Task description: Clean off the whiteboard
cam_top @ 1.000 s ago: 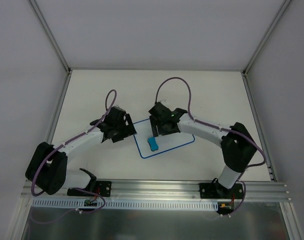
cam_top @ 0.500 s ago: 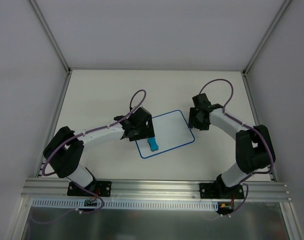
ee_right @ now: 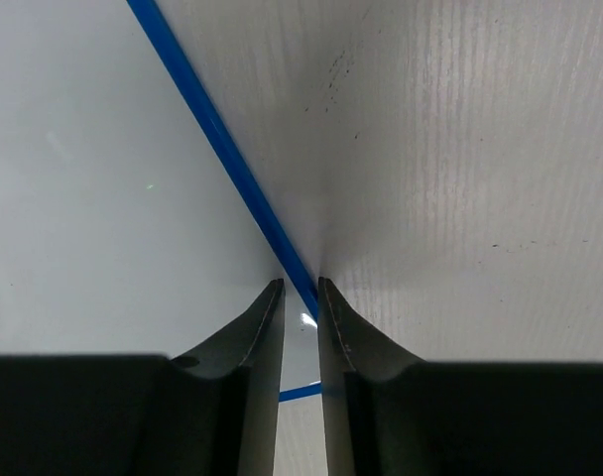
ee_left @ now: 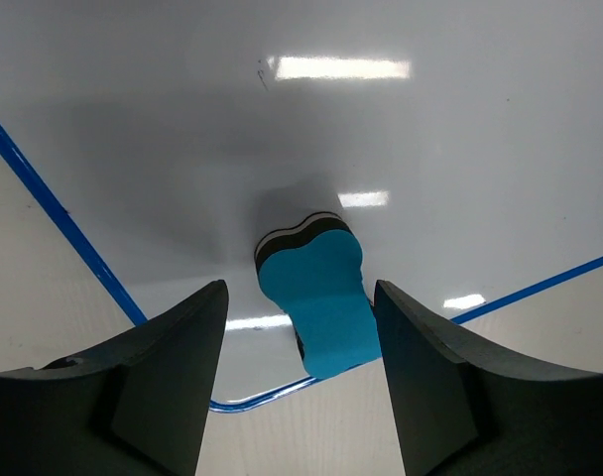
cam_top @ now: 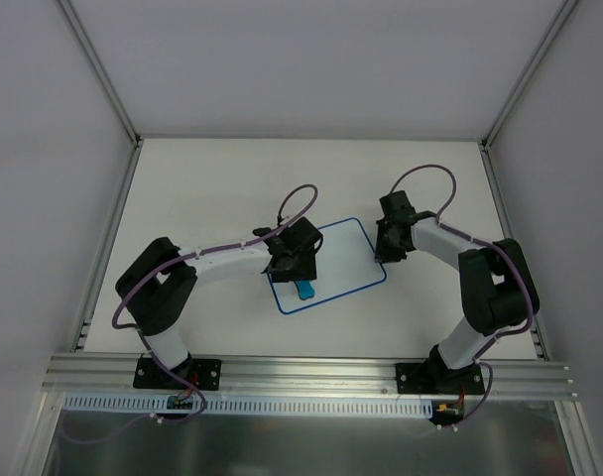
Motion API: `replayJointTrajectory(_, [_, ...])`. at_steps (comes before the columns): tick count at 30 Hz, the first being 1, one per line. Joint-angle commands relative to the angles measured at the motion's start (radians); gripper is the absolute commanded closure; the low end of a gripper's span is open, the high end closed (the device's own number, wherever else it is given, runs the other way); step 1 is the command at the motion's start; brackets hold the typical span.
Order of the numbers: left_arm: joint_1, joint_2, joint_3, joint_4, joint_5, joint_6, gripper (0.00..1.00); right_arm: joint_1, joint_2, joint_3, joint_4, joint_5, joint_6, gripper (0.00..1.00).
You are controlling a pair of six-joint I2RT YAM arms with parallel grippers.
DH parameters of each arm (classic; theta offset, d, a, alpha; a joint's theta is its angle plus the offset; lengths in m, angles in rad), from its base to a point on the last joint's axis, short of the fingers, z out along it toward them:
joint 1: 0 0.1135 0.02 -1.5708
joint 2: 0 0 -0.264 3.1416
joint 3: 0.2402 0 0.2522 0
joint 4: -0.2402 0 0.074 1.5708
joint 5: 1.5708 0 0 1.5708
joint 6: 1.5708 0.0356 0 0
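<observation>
Nearest the camera, a metal rail (cam_top: 311, 375) carries both arm bases, just short of the whiteboard's (cam_top: 346, 256) near edge. The whiteboard lies flat on the table (cam_top: 212, 178) between the two arms, turned at a slant, its face plain white inside a thin blue rim.

The left arm (cam_top: 222, 262) reaches in over the whiteboard's left end. Its jaws stand apart above the near left corner. A small blue eraser (cam_top: 303, 289) lies on the whiteboard there, close to the near rim. In the left wrist view the eraser (ee_left: 321, 307) sits in the gap between the two fingers, closer to the right one. It touches neither. The white face of the whiteboard (ee_left: 381, 129) spreads beyond it.

The right arm (cam_top: 440, 238) bends in to the whiteboard's right rim. Its jaws are almost together, with only a thin slit between them. In the right wrist view the blue rim runs straight into that slit, with the whiteboard (ee_right: 103, 198) on one side and the bare table (ee_right: 480, 198) on the other. I cannot tell whether the jaws pinch the rim or only rest at it.

Beyond the whiteboard's far edge lies more pale table, up to the back wall.
</observation>
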Motion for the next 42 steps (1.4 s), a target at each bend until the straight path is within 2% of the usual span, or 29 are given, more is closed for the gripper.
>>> replayJointTrajectory(1, [-0.016, 0.016, 0.045, -0.039, -0.017, 0.01, 0.39, -0.005, -0.017, -0.038, 0.001, -0.018, 0.014, 0.78])
replayJointTrajectory(8, [-0.027, 0.031, 0.042, -0.057, -0.006, -0.013, 0.39, -0.005, -0.051, -0.08, 0.001, -0.078, 0.043, 0.85])
replayJointTrajectory(12, [-0.041, 0.041, 0.051, -0.066, -0.009, -0.023, 0.44, -0.002, -0.068, -0.092, -0.001, -0.073, 0.052, 0.86])
replayJointTrajectory(16, [-0.044, 0.061, 0.065, -0.079, -0.018, -0.023, 0.57, 0.007, -0.066, -0.094, 0.001, -0.066, 0.057, 0.86])
replayJointTrajectory(17, [-0.044, 0.065, 0.068, -0.085, -0.024, -0.023, 0.66, 0.009, -0.065, -0.094, -0.001, -0.066, 0.057, 0.86])
replayJointTrajectory(19, [-0.042, 0.068, 0.074, -0.092, -0.05, -0.015, 0.74, 0.013, -0.06, -0.097, -0.001, -0.064, 0.058, 0.87])
replayJointTrajectory(20, [-0.039, 0.073, 0.08, -0.1, -0.062, 0.002, 0.82, 0.016, -0.06, -0.097, 0.0, -0.062, 0.058, 0.88])
replayJointTrajectory(24, [-0.012, 0.104, 0.129, -0.118, -0.113, 0.08, 0.96, 0.028, -0.062, -0.1, -0.001, -0.056, 0.057, 0.89])
replayJointTrajectory(27, [0.034, 0.15, 0.173, -0.132, -0.127, 0.157, 1.0, 0.033, -0.066, -0.103, -0.003, -0.052, 0.054, 0.9])
replayJointTrajectory(35, [0.157, 0.268, 0.31, -0.16, -0.092, 0.318, 1.0, 0.036, -0.068, -0.107, -0.004, -0.047, 0.047, 0.93])
replayJointTrajectory(42, [0.217, 0.389, 0.423, -0.215, 0.023, 0.425, 1.0, 0.035, -0.075, -0.111, -0.01, -0.047, 0.047, 0.94])
